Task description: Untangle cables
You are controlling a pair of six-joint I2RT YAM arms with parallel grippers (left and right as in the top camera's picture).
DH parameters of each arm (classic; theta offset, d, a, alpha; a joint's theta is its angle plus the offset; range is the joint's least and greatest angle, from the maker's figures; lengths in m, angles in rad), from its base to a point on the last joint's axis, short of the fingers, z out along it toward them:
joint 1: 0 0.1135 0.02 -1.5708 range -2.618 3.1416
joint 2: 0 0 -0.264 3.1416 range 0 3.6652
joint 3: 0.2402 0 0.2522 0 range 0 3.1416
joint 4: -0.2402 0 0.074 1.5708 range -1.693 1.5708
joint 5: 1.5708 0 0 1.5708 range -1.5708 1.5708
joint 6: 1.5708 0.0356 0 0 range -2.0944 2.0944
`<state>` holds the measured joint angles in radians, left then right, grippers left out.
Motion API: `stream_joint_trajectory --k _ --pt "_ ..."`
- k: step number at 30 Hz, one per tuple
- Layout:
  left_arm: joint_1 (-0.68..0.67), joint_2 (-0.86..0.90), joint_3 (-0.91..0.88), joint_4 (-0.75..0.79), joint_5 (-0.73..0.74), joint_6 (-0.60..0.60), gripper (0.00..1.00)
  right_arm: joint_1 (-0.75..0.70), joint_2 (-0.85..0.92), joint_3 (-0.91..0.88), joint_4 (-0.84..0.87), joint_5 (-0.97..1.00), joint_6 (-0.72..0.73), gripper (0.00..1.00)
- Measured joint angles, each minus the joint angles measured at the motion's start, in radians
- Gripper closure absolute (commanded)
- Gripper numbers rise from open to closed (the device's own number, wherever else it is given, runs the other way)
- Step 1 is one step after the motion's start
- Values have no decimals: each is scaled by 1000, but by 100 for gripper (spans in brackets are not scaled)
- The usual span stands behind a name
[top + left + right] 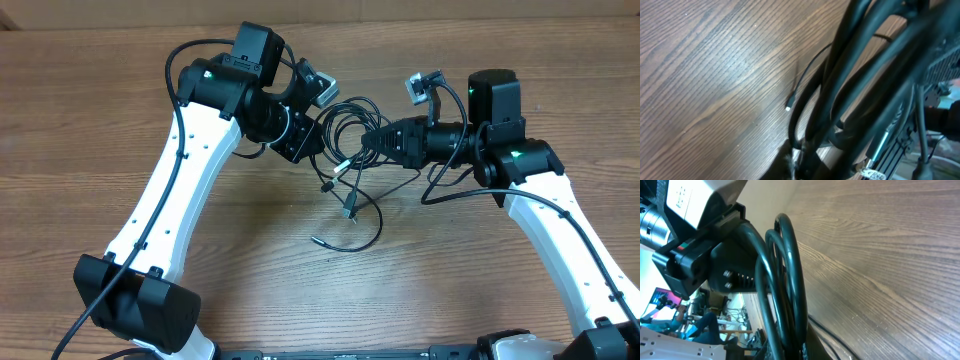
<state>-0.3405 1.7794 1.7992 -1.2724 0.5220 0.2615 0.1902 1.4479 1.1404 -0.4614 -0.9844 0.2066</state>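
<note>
Wood-grain table (90, 120) lies under both arms. Your left gripper (312, 140) and right gripper (368, 143) face each other, each clenched on the cables (345, 122). The loops hang between them, and plug ends (349, 212) trail toward the near edge.

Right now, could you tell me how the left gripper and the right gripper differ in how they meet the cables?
The left gripper meets the cables at the tangle's left edge, angled across the table; the right gripper meets the right edge, pointing straight left. In the left gripper's wrist view the cords run off as a bundle; in the right gripper's they arch in stacked loops. Both are shut, apparently on the cables.
</note>
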Motion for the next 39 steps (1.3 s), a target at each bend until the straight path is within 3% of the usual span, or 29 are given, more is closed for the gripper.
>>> stream_joint_trajectory --k 13,21,31,37,39 --pt "-5 2 0 -56 -109 0 96 1 0 2 -280 72 -64 96" --pt "-6 6 0 -51 -131 0 96 2 0 2 -352 161 -95 96" --pt "-7 6 0 145 -141 -2 96 56 0 2 -463 -48 -285 96" --pt "-7 6 0 282 -141 -50 96 90 0 2 -463 -63 -323 96" --pt "-7 6 0 317 -142 -61 91 91 0 2 -463 -57 -326 96"
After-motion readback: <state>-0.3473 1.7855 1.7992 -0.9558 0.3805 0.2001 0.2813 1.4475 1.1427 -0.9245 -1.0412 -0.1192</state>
